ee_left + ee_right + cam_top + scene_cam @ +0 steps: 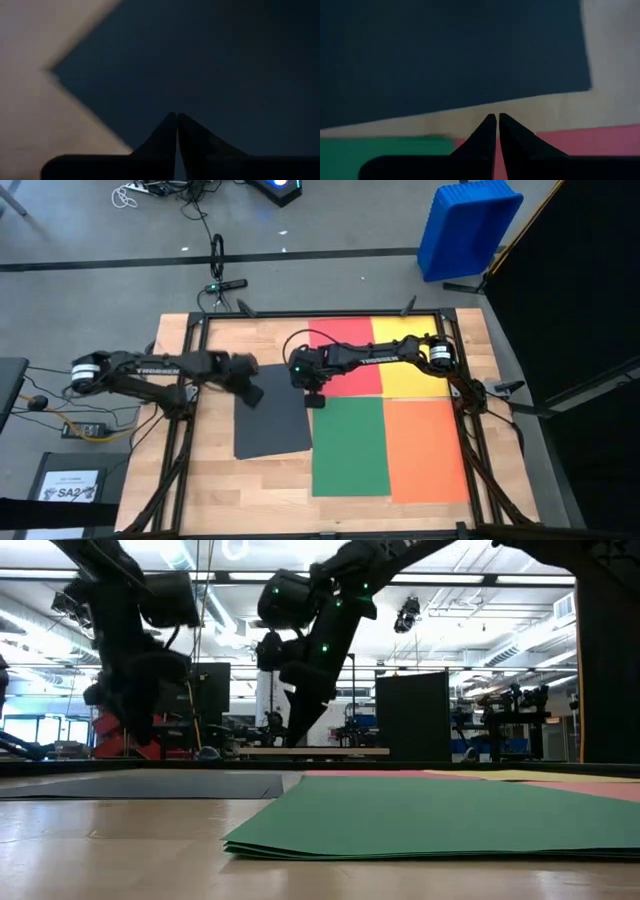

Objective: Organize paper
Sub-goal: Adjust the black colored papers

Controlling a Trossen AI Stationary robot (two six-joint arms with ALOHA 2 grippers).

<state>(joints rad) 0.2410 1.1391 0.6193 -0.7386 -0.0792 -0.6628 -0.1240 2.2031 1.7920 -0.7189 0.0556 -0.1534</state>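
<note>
Dark grey rectangular paper sheet (272, 422) lying flat beneath left gripper (254, 394), fingers pressed together, empty; beside right gripper (314, 399), likewise closed, hovering between grey, red (345, 358) and green (350, 446) sheets.

Red (344, 358), yellow (402, 370), green (350, 445) and orange sheets (426, 448) lie flat in a grid, dark grey sheet (271, 417) skewed beside them.
</note>
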